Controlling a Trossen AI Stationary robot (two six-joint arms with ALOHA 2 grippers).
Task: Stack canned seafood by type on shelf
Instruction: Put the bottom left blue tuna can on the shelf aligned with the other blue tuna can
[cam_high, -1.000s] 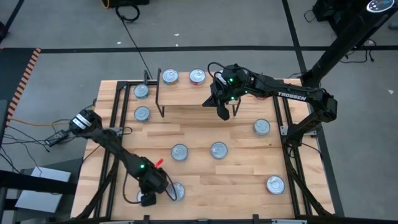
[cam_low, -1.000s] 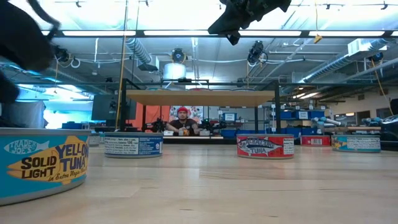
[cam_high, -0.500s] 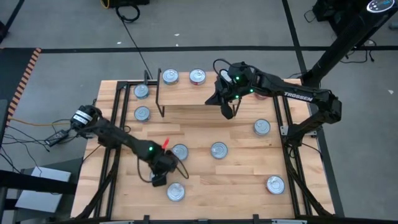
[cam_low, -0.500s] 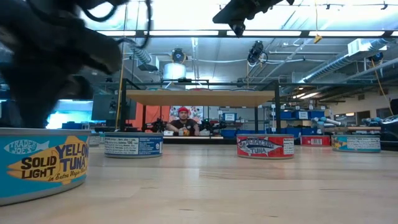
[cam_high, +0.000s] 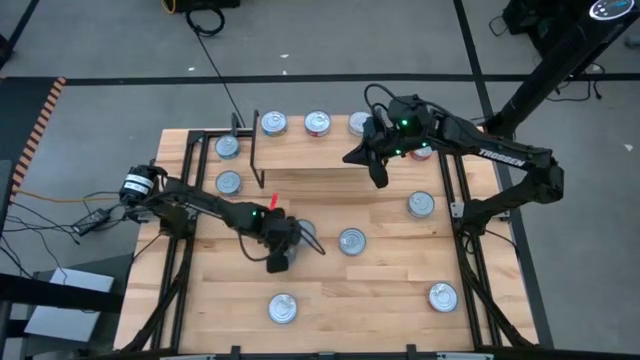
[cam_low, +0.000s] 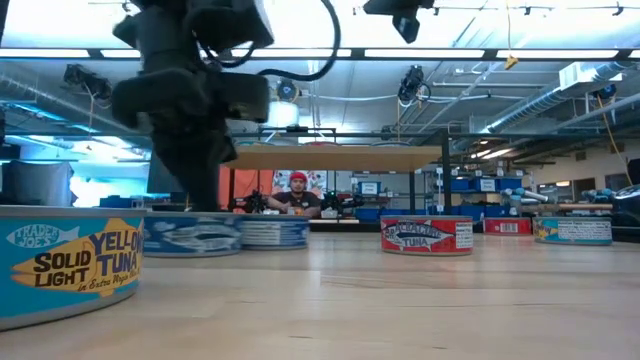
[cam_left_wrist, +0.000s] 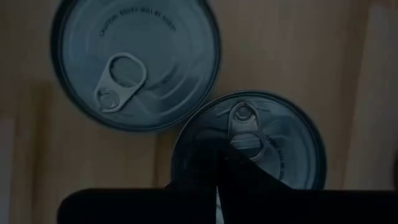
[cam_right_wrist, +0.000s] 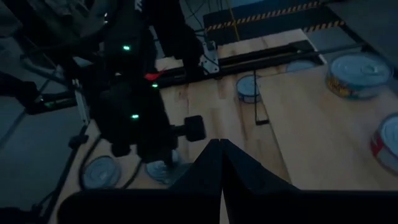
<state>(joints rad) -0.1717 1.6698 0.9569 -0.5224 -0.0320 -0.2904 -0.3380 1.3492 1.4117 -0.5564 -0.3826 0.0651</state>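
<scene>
Silver-topped cans (cam_high: 421, 204) lay upright, scattered; three stood on plank-topped shelf (cam_high: 310, 155); two sat touching mid-table (cam_left_wrist: 137, 62).

Shut right tool (cam_right_wrist: 221, 155) above the shelf (cam_right_wrist: 311, 134); left arm (cam_right_wrist: 134, 99) beyond, over cans (cam_right_wrist: 99, 173).

Layout of tins, shelf and arms on our table

From above we see the shelf (cam_high: 305, 170) at the back of the table (cam_high: 400, 300), three tins (cam_high: 316, 123) in a row on it and two tins (cam_high: 228, 165) just left of it; the right gripper (cam_high: 378, 178) hangs over its right end, the left gripper (cam_high: 278, 262) is at mid-table, just left of a tin (cam_high: 305, 233), with another tin (cam_high: 351, 241) to the right; single tins lie at front centre (cam_high: 283, 308), front right (cam_high: 442, 296) and mid right (cam_high: 421, 205).
</scene>
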